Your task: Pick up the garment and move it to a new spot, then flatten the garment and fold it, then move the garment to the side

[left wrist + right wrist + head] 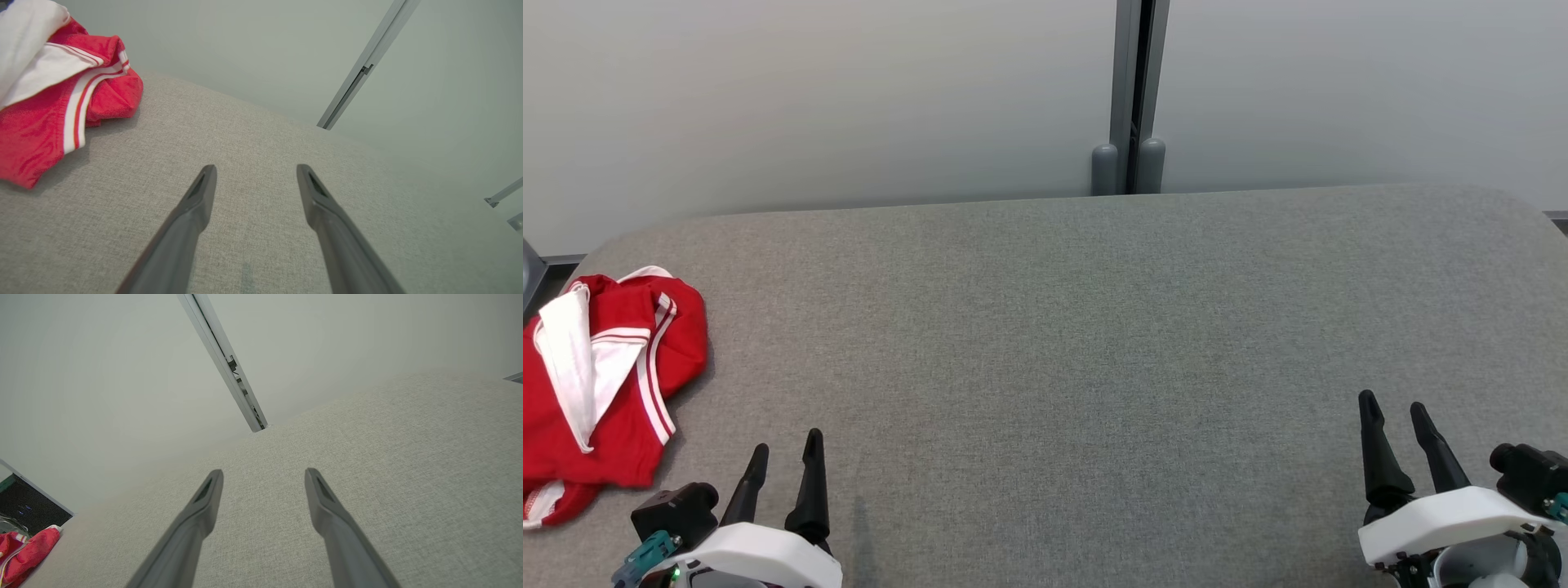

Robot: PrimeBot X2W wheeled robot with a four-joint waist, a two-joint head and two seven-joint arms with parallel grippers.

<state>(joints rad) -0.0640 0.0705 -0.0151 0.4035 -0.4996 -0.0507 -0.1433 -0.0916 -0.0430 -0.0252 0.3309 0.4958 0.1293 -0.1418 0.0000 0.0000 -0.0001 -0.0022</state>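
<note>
You see a crumpled red fabric garment (pixel 600 384) with white panels and red-and-white striped trim, lying on a heathered grey woven tabletop (pixel 1094 343) before a pale grey wall (pixel 809 98).

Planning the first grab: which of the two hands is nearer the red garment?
The left hand, open beside the red-and-white garment; the right hand sits far across the grey surface.

Red garment (pixel 600 384) crumpled left of spread left pincer (pixel 786 447).
</note>
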